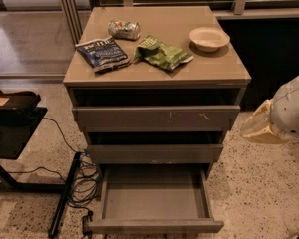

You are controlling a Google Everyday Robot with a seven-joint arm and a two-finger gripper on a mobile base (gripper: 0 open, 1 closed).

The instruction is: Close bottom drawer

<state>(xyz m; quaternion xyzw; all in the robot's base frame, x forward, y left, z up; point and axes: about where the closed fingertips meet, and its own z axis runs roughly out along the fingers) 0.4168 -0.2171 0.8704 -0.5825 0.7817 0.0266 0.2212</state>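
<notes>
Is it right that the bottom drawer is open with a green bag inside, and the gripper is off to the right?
No. The camera view shows the open bottom drawer empty; the green bag lies on the cabinet top. The gripper is indeed off to the right.

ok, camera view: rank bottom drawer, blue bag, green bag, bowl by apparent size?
1. bottom drawer, though farthest from the camera.
2-3. blue bag and green bag: look alike, unranked.
4. bowl.
Gripper in view, right edge.
</notes>
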